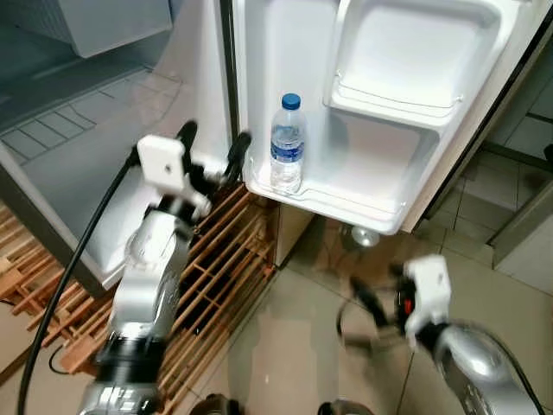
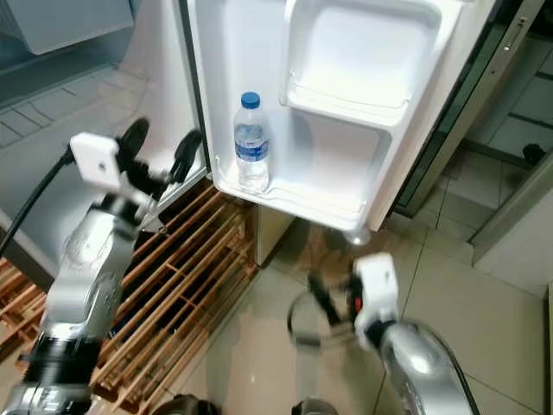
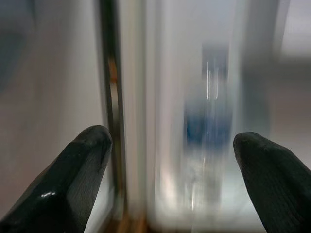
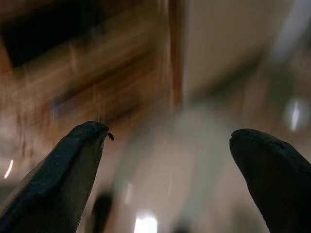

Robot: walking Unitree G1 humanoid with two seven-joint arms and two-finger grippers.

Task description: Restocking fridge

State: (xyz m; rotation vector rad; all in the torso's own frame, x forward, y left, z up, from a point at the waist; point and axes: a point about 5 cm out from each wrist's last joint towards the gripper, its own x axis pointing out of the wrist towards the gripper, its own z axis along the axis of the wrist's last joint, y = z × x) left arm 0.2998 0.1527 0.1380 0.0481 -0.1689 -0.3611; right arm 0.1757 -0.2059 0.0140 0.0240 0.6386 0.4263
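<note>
A clear water bottle point(image 1: 286, 143) with a blue cap and label stands upright at the left end of the lower shelf point(image 1: 346, 206) of the open white fridge door. My left gripper point(image 1: 213, 143) is open and empty. It is raised just left of the door's edge, a short way from the bottle. In the left wrist view the bottle point(image 3: 209, 131) is a blur ahead, between the spread fingers point(image 3: 82, 179). My right gripper point(image 1: 359, 313) hangs low over the tiled floor below the door, blurred. Its fingers point(image 4: 77, 165) stand wide apart with nothing between them.
An open upper compartment point(image 1: 406, 60) sits above the bottle's shelf. A wooden slatted rack point(image 1: 220, 259) lies on the floor under my left arm. A black cable point(image 1: 73, 259) runs along that arm. Beige floor tiles point(image 1: 285, 346) lie between the arms.
</note>
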